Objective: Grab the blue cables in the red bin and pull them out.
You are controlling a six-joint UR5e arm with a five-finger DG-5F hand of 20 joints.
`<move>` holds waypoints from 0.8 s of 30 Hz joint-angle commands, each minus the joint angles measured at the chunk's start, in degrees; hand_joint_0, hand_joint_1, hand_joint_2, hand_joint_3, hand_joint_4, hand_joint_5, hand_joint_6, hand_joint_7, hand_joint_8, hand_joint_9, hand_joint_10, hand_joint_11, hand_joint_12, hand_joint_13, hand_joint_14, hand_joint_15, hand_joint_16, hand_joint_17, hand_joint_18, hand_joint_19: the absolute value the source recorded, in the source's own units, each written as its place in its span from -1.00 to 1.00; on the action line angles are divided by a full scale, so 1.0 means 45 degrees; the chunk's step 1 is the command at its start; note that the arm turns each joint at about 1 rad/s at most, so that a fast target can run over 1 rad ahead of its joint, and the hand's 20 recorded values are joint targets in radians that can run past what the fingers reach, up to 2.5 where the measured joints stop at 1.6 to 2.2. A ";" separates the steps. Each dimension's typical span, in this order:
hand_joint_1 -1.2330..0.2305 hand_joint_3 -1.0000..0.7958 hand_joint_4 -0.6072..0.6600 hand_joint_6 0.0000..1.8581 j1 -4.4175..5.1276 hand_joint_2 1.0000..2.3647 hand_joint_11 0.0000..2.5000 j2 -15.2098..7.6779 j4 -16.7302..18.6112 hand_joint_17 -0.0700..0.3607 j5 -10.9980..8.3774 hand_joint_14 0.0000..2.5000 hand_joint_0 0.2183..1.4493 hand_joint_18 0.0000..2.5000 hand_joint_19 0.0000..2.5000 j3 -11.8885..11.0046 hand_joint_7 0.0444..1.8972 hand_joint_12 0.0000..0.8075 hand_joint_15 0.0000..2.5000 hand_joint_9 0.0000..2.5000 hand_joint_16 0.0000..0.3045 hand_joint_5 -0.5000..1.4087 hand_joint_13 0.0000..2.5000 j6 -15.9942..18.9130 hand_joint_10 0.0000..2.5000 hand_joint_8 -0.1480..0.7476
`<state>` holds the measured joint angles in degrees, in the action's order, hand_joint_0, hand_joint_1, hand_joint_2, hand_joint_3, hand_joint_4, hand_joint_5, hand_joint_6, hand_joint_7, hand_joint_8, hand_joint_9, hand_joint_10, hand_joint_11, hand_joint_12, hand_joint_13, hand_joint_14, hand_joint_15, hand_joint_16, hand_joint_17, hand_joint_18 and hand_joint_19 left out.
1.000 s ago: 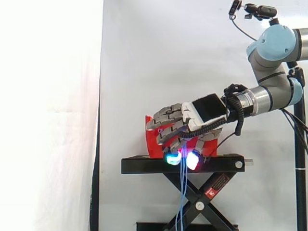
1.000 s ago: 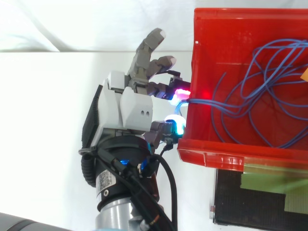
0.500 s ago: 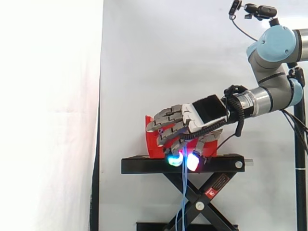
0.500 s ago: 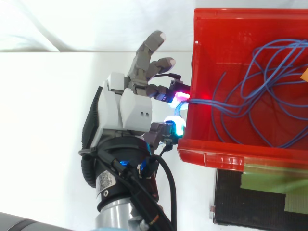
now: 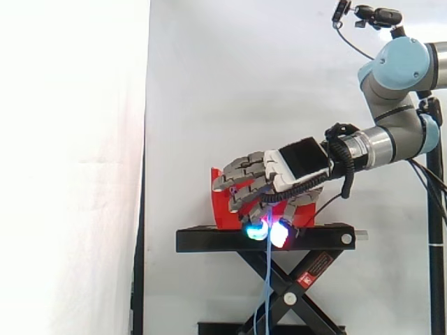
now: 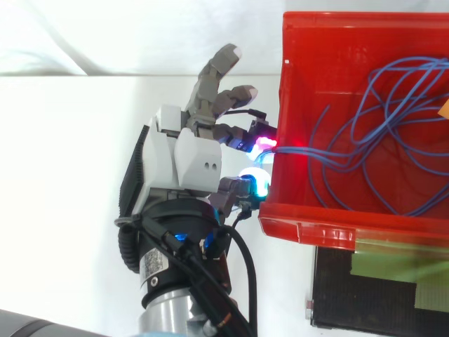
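Blue cables (image 6: 379, 133) lie mostly as a loose tangle inside the red bin (image 6: 330, 228). In top view a few strands run over the bin's view-left wall & into the robot hand (image 6: 186, 158). Side view: thin blue strands hang straight down from the glowing pads, past the top edge of the black scissor stand (image 5: 209, 241) & in front of its crossed legs. Bin sits on that stand, w/ white curtain (image 5: 230, 84) behind; top view shows a plain white surface below the hand. Room: open space on the hand's side of the bin. Bin wall is just beside the pads; touching or not, can't tell. Robot hand is outside the bin, back of palm up. Arm (image 5: 398, 77) comes in from view-right & slopes down to the bin's front. Magenta pad (image 6: 265, 144) & cyan-white pad (image 6: 257, 181) are pinched narrow on the strands. Other fingers (image 6: 217, 77) stretch nearly straight alongside the bin wall, clear of it
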<state>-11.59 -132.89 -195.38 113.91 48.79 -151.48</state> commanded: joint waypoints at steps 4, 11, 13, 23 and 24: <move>-0.54 -1.00 0.24 -0.76 0.0056 -1.00 -0.65 0.0000 -0.0039 -0.19 0.0000 -0.99 -0.03 -0.76 -0.62 -0.0001 -0.24 -0.13 -0.75 -0.37 -0.69 0.54 -0.68 0.0000 -0.99 -0.06; -0.49 -1.00 0.22 -0.61 0.0154 -1.00 -0.65 0.0000 -0.0058 -0.19 0.0020 -0.99 0.01 -0.75 -0.62 -0.0001 -0.29 -0.14 -0.75 -0.36 -0.70 0.53 -0.67 0.0000 -0.99 -0.07; -0.48 -1.00 0.23 -0.58 0.0174 -1.00 -0.65 0.0000 -0.0058 -0.20 0.0000 -0.99 0.03 -0.75 -0.62 -0.0001 -0.30 -0.15 -0.75 -0.35 -0.70 0.54 -0.67 0.0000 -0.99 -0.08; -0.45 -1.00 0.21 -0.48 0.0486 -1.00 -0.65 0.0098 -0.0664 -0.21 0.0020 -0.99 0.15 -0.73 -0.61 -0.0001 -0.32 -0.16 -0.76 -0.33 -0.71 0.57 -0.65 0.0137 -0.99 -0.08; -0.45 -1.00 0.21 -0.48 0.0506 -1.00 -0.65 0.0098 -0.0722 -0.21 0.0020 -0.99 0.15 -0.73 -0.62 -0.0001 -0.32 -0.16 -0.75 -0.33 -0.71 0.57 -0.65 0.0176 -0.99 -0.08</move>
<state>-9.80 -132.50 -197.30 113.98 48.78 -151.19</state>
